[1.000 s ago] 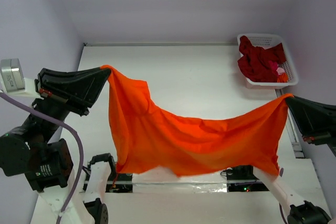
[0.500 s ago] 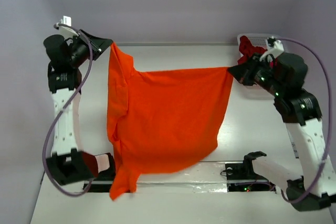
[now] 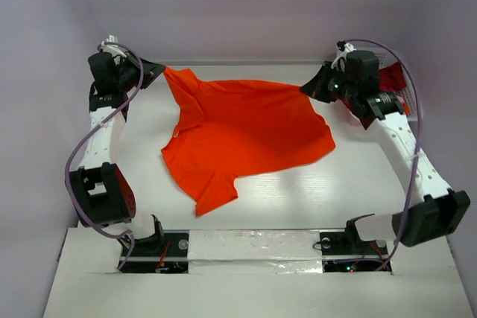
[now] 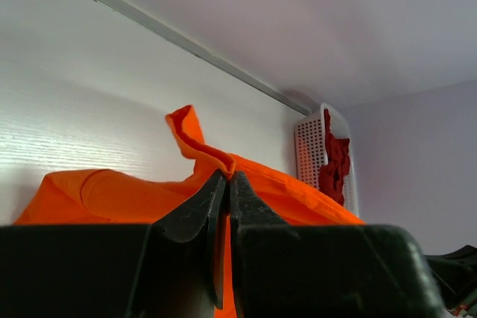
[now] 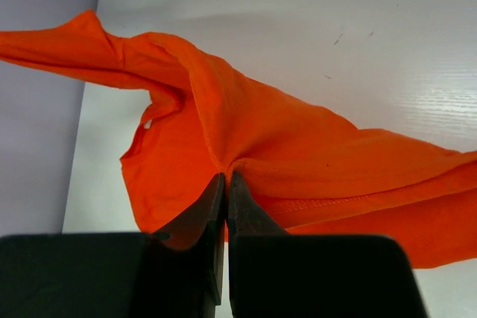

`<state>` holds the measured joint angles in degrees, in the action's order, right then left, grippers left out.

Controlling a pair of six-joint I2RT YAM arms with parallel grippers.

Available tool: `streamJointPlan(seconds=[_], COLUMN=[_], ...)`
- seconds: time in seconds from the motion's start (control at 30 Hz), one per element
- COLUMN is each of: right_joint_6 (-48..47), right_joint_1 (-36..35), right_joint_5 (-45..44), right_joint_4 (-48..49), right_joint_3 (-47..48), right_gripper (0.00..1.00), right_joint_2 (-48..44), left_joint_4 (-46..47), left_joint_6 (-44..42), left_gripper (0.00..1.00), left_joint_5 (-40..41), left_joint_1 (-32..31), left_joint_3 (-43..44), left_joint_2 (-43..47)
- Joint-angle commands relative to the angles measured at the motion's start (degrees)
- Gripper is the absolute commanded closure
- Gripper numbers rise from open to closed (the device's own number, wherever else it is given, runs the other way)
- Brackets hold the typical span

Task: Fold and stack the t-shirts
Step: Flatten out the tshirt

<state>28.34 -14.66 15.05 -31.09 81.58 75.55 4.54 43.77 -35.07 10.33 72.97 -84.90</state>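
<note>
- Left gripper (image 3: pixel 154 71) is pinched tight on one end of the bright orange shirt (image 3: pixel 246 128), close to the far left corner of the tabletop (image 3: pixel 298 199).
- From the left wrist view, its two black fingers (image 4: pixel 194 210) are pressed together. A fold of orange cloth is squeezed between them.
- The right gripper (image 3: pixel 305 88) is pinched tight on another bit of the same shirt, near the far right corner of the tabletop.
- From the right wrist view, its fingers (image 5: pixel 190 221) meet too. The cloth bunches into wrinkles right at the tips.
- The far edge of the orange shirt runs from one gripper to the other. It looks lifted high off the tabletop at both ends.
- The rest of the orange shirt lies spread out on the tabletop, in the middle and closer to the far edge than the near one.
- One part of it sticks out toward the near edge, a bit left of the middle.
- A white basket (image 4: pixel 309 147) sits at the far right corner, partly hidden behind the right arm.
- Dark red shirts (image 3: pixel 391 80) are heaped inside the basket. I cannot tell how many there are.
- Both arms reach from the near edge up along the sides of the tabletop to the far edge.
</note>
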Motion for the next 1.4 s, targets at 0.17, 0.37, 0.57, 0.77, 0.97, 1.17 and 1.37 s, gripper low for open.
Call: streamJointPlan(seconds=[0.17, 0.37, 0.57, 0.77, 0.97, 1.17, 1.37], right_joint_6=[2.3, 2.8, 4.7, 5.5, 4.8, 6.7, 9.3], right_joint_1=[0.2, 0.2, 2.9, 6.2, 8.2, 10.0, 10.0], right_joint_5=[2.9, 2.3, 2.6, 6.1, 7.6, 10.9, 16.2], right_joint_4=[10.7, 11.3, 8.1, 4.3, -1.4, -3.5, 0.6], right_joint_3=[2.4, 7.2, 16.8, 29.8, 43.5, 54.2, 58.3], right_gripper=[1.00, 1.00, 1.00, 1.00, 1.00, 1.00, 1.00], right_joint_2=[9.7, 17.1, 26.7, 36.8, 47.6, 58.2, 64.5], left_joint_4=[8.0, 9.1, 9.8, 9.2, 8.3, 8.9, 8.9], left_joint_6=[-1.3, -0.9, -0.9, -0.4, 0.2, 0.5, 0.5], left_gripper=[1.00, 1.00, 1.00, 1.00, 1.00, 1.00, 1.00], left_joint_5=[1.5, 1.1, 1.6, 2.0, 2.5, 2.1, 1.5], left_joint_1=[-0.4, -1.0, -2.2, -2.2, -2.8, -3.8, -4.4], left_joint_3=[-1.1, -1.5, -2.5, -0.3, 2.1, 1.7, 0.6], left_joint_2=[-2.5, -6.1, -8.1, -10.6, -12.0, -12.0, -11.4])
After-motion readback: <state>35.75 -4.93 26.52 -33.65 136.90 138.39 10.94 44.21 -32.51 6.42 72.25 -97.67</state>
